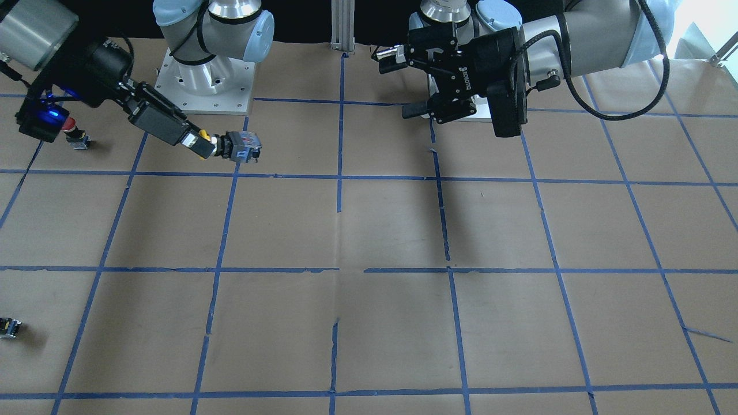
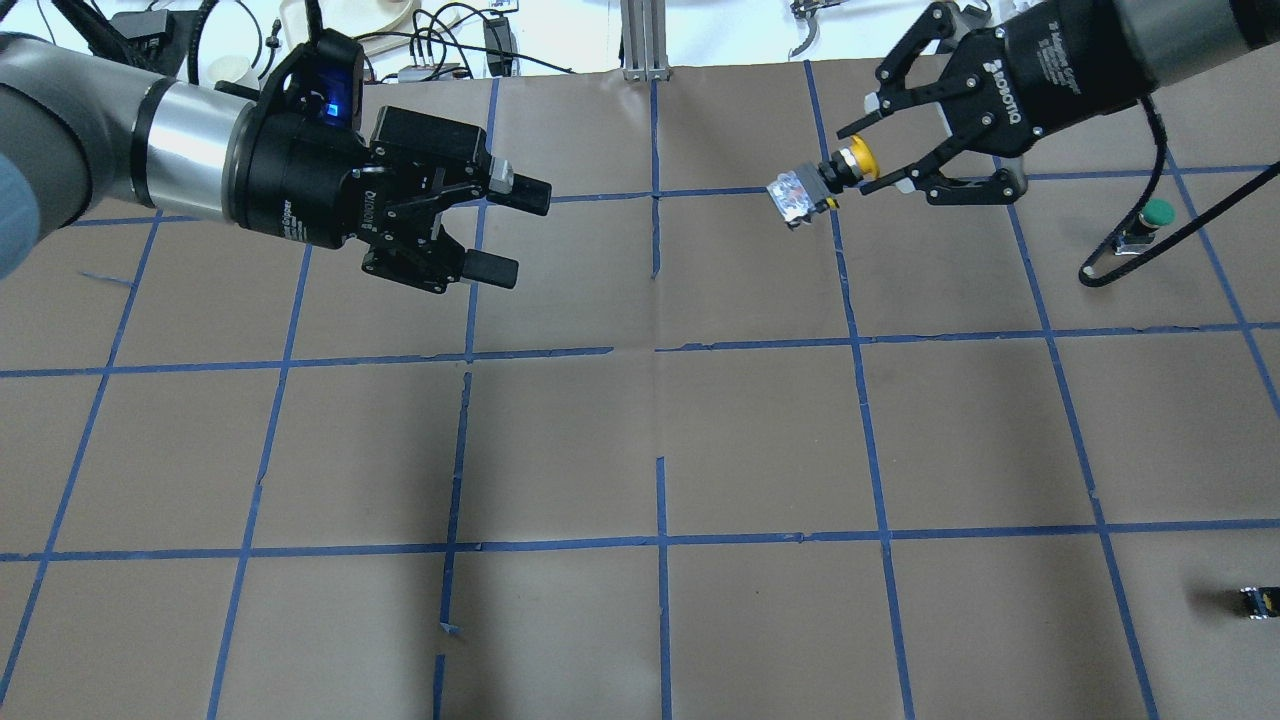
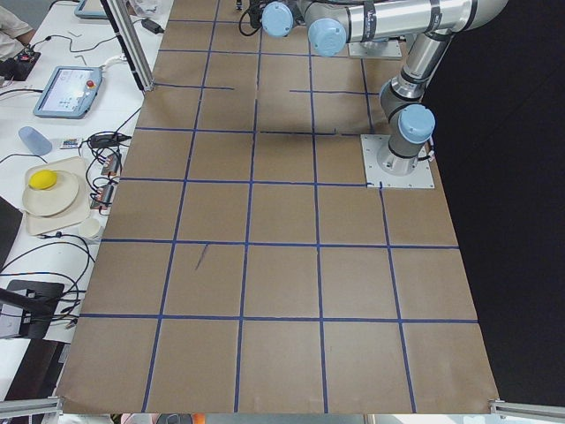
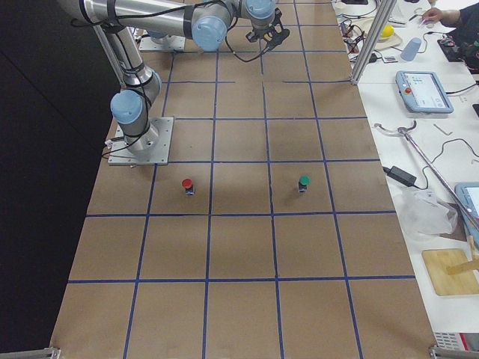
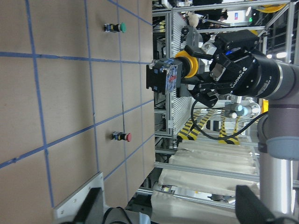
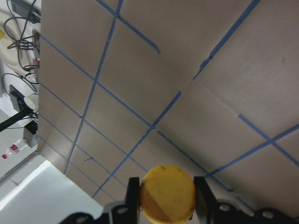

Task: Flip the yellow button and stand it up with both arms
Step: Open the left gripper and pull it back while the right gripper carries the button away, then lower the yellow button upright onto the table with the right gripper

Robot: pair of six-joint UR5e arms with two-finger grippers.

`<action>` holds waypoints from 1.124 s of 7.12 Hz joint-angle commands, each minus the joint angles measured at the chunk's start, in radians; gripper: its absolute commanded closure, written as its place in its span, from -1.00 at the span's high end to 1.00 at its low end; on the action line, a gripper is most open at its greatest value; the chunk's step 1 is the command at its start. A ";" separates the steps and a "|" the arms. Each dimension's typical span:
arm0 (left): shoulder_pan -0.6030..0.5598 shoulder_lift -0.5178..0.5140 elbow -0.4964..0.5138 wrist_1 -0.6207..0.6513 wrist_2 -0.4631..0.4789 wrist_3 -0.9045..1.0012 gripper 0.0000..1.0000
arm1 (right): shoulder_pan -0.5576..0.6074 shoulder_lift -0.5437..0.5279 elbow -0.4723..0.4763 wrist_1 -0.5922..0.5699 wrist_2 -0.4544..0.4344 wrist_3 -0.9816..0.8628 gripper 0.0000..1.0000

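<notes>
Pinching its smooth round cap, the right gripper (image 2: 862, 160) holds the yellow button (image 2: 812, 186) aloft; the left gripper (image 2: 508, 232) faces it, fingers spread; a green button (image 2: 1155, 213) stands nearby.

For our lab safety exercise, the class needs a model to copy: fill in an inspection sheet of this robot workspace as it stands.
Surface: brown paper table, blue tape grid, some tape torn.
Job's things: yellow button held in the air, cap gripped.
Clutter: green button, red button, both on the table.
Grippers: right gripper shut on the cap; left gripper open, empty, facing the button.
Cables: black cable looping under the right wrist.
Surroundings: side bench with teach pendant, cords.
</notes>
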 commanded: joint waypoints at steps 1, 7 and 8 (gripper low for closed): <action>-0.006 -0.044 0.017 0.218 0.353 -0.124 1.00 | -0.096 0.016 0.006 0.046 -0.249 -0.466 -0.85; -0.166 -0.061 0.029 0.425 0.948 -0.368 1.00 | -0.351 0.065 0.362 -0.616 -0.571 -1.323 -0.89; -0.166 -0.056 0.055 0.424 0.977 -0.367 1.00 | -0.390 0.067 0.422 -0.719 -0.565 -1.418 -0.89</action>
